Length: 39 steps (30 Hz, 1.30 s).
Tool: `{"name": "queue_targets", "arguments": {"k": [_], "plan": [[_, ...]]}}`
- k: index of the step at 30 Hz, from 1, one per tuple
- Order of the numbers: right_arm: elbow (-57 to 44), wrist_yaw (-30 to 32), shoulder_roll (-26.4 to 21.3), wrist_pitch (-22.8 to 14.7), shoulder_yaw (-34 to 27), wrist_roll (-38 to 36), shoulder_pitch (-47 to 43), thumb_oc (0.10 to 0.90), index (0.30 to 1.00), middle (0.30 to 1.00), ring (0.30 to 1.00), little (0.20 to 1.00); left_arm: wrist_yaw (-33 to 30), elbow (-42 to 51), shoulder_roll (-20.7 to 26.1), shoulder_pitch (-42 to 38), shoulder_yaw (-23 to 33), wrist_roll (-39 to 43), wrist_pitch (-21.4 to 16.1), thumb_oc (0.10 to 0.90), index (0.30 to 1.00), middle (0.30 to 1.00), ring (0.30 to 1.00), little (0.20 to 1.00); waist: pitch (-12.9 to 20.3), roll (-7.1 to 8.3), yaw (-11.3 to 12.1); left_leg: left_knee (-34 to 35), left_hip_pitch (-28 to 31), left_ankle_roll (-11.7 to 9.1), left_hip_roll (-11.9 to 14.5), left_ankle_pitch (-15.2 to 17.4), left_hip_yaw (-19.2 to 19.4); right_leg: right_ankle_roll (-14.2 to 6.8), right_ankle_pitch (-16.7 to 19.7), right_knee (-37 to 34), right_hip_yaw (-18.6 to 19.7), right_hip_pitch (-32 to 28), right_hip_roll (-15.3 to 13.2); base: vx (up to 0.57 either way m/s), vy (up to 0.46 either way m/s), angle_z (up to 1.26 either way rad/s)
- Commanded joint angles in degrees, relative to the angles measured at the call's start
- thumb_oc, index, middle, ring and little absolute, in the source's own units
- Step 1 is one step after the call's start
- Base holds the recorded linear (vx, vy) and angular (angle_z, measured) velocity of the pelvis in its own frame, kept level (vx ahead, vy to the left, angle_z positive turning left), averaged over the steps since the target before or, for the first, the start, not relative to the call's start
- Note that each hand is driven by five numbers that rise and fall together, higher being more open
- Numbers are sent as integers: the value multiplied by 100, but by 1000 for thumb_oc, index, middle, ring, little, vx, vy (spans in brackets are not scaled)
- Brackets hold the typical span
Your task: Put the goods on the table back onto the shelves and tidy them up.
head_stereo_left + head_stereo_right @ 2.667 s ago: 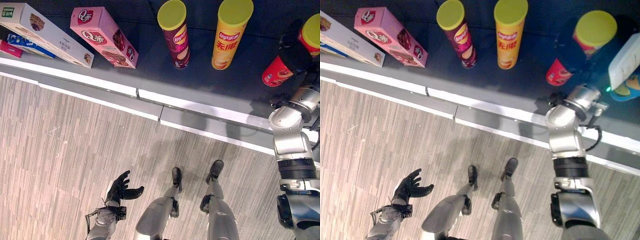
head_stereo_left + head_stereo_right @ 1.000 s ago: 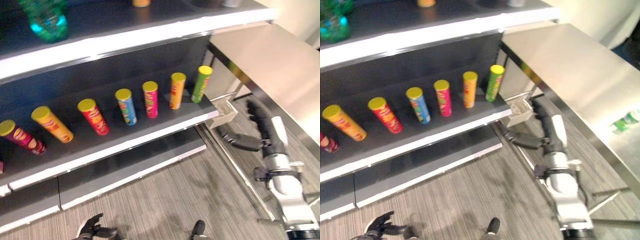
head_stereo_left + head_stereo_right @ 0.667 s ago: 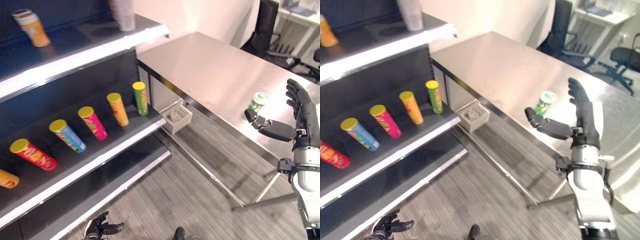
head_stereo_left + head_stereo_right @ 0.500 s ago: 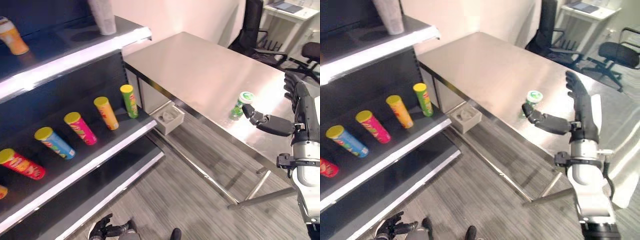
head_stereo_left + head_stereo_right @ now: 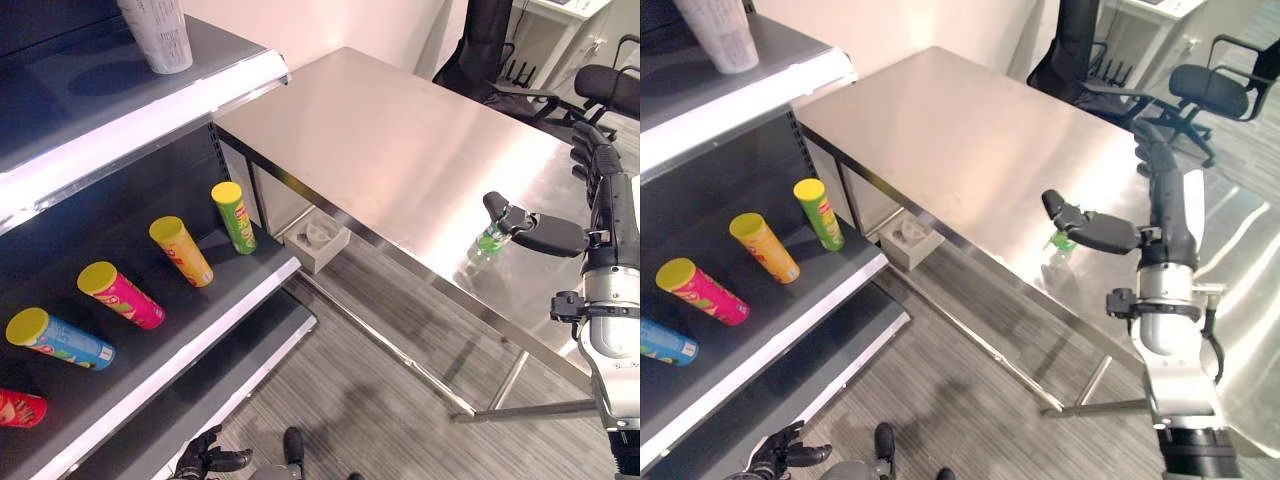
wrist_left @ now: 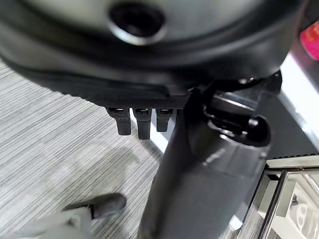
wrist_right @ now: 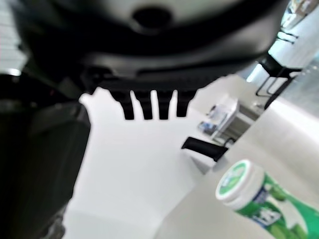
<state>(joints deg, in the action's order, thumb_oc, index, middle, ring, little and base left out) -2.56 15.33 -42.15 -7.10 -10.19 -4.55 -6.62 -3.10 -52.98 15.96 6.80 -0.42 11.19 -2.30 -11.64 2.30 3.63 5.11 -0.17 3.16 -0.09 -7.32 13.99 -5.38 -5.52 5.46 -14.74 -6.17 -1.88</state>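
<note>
On the bare stainless-steel table (image 5: 400, 130), near its front edge, stands the small green white-capped bottle (image 7: 251, 199). Right hand (image 5: 590, 215) hovers beside it, fingers straight and spread with thumb out, likely lining up a grasp. Left hand (image 5: 205, 458) hangs relaxed, idle.

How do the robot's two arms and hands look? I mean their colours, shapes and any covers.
The right arm is silver-grey, built of rounded metal segments with a black ring band. The right hand is dark, with slim jointed fingers, a thick dark thumb and a white plate on its back. The left hand is dark too, with a matte black casing and a white plate on its back.
</note>
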Motion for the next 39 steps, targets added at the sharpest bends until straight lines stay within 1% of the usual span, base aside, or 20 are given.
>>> {"name": "queue_targets", "arguments": {"k": [1, 3, 4, 6, 7, 8, 10, 12, 14, 17, 19, 20, 24, 25, 29, 32, 34, 37, 39], "plan": [[-310, 252, -315, -432, -572, 221, -687, 800, 900, 900, 900, 900, -65, 103, 384, -142, -109, -114, -200, 800, 900, 900, 900, 900, 90, 75, 15, -60, 272, -496, 466, 462, 59, -733, 426, 1785, -475, 942, -1022, 27, -44, -26], [-398, 229, -299, -439, -614, 189, -675, 800, 900, 900, 900, 900, -69, 131, 414, -223, -146, -113, -217, 800, 900, 900, 900, 900, 159, 62, 67, -46, 239, -554, 547, 508, 50, -590, 472, 1368, -690, 796, -1462, 49, -131, -12], [-406, 189, -314, -435, -629, 139, -675, 800, 900, 900, 900, 900, -72, 148, 442, -267, -167, -98, -233, 800, 900, 900, 900, 900, 210, 69, 74, -39, 196, -593, 564, 531, 18, -592, 601, 1020, -775, 683, -1598, 52, -177, -12], [-388, 142, -362, -404, -628, 83, -655, 800, 900, 900, 900, 900, -76, 163, 453, -289, -165, -94, -233, 800, 900, 900, 900, 900, 301, 143, 52, -45, 150, -668, 561, 559, -26, -671, 913, 295, -630, 522, -1710, 78, -196, 0], [-437, 54, -365, -365, -679, 45, -561, 800, 900, 900, 900, 900, -57, 161, 468, -262, -128, -106, -229, 800, 900, 900, 900, 900, 366, 225, 32, -52, 161, -705, 550, 565, -23, -729, 979, -12, -458, 401, -1661, 106, -200, 18], [-447, 17, -342, -343, -702, 18, -518, 800, 900, 900, 900, 900, -51, 162, 469, -234, -104, -118, -221, 800, 900, 900, 900, 900, 427, 294, 55, -55, 188, -724, 550, 576, 18, -758, 1044, -188, -400, 357, -1614, 106, -185, 24], [-446, -76, -309, -339, -715, -130, -441, 800, 900, 900, 900, 900, -26, 155, 472, -171, -38, -134, -223, 800, 900, 900, 900, 900, 534, 373, 105, -61, 191, -799, 604, 552, 83, -816, 986, -591, -492, 214, -1502, 83, -187, 17], [-452, -308, -327, -351, -666, -329, -291, 800, 900, 900, 900, 900, 16, 132, 440, -140, 12, -104, -232, 800, 900, 900, 900, 900, 592, 398, 94, -65, 175, -934, 736, 472, 54, -806, 995, -972, -492, 69, -1284, 42, -197, -15], [-440, -475, -398, -340, -612, -451, -168, 800, 900, 900, 900, 900, 58, 210, 416, -120, 11, -49, -232, 800, 900, 900, 900, 900, 582, 369, 71, -62, 140, -1039, 874, 403, 18, -739, 903, -1046, -461, 47, -1107, 1, -174, -6], [-465, -650, -416, -318, -623, -504, 59, 800, 900, 900, 900, 900, 136, 198, 357, -84, -36, -83, -216, 800, 900, 900, 900, 900, 568, 295, 3, -43, 133, -1135, 1024, 323, -40, -646, 759, -1046, -524, 22, -933, 12, -126, 1], [-504, -733, -351, -321, -642, -513, 193, 800, 900, 900, 900, 900, 166, 174, 306, -52, -48, -100, -208, 800, 900, 900, 900, 900, 564, 239, -43, -26, 159, -1173, 1089, 301, -67, -603, 684, -1046, -557, -10, -857, 33, -84, 5], [-514, -804, -246, -366, -601, -579, 280, 800, 900, 900, 900, 900, 186, 137, 272, -22, -63, -123, -206, 800, 900, 900, 900, 900, 545, 193, -74, -23, 189, -1186, 1128, 292, -68, -570, 645, -1046, -566, -28, -808, 39, -70, 5], [-587, -1028, -71, -376, -445, -573, 490, 800, 900, 900, 900, 900, 242, 65, 208, 45, -33, -183, -199, 800, 900, 900, 900, 900, 510, 110, -111, -26, 250, -1205, 1176, 291, -23, -534, 594, -1046, -558, -48, -763, 19, -14, 1], [-590, -1116, -38, -353, -378, -472, 596, 800, 900, 900, 900, 900, 248, 37, 180, 59, -15, -204, -208, 800, 900, 900, 900, 900, 503, 84, -125, -23, 268, -1207, 1171, 291, -7, -527, 583, -1046, -571, -61, -761, 38, 9, 2], [-480, -1172, 22, -329, -296, -342, 703, 800, 900, 900, 900, 900, 254, 39, 157, 66, -32, -217, -227, 800, 900, 900, 900, 900, 485, 37, -149, -13, 291, -1199, 1142, 301, 10, -523, 586, -1046, -588, -84, -782, 14, 10, 0], [-282, -997, 154, -276, -243, -17, 682, 800, 900, 900, 900, 900, 253, 116, 135, 77, -90, -237, -240, 800, 900, 900, 900, 900, 479, -21, -151, -11, 319, -1179, 1100, 343, 16, -539, 603, -1046, -624, -113, -834, 61, 47, 2], [-183, -738, 237, -226, -233, 310, 571, 800, 900, 900, 900, 900, 228, 145, 133, 95, -112, -226, -243, 800, 900, 900, 900, 900, 474, -43, -145, -11, 320, -1155, 1060, 369, 3, -559, 621, -1046, -642, -109, -867, 52, 47, 3], [-31, -332, 377, -120, -282, 653, 397, 800, 900, 900, 900, 900, 169, 215, 146, 111, -154, -227, -231, 800, 900, 900, 900, 900, 469, -62, -97, -11, 269, -1125, 1006, 395, -17, -579, 647, -1046, -674, -85, -924, 59, 57, 6], [29, -172, 422, -83, -264, 776, 265, 800, 900, 900, 900, 900, 137, 231, 170, 96, -165, -231, -220, 800, 900, 900, 900, 900, 448, -60, -58, -11, 218, -1111, 976, 400, -52, -590, 660, -1046, -697, -66, -954, 31, 37, 18]]}}
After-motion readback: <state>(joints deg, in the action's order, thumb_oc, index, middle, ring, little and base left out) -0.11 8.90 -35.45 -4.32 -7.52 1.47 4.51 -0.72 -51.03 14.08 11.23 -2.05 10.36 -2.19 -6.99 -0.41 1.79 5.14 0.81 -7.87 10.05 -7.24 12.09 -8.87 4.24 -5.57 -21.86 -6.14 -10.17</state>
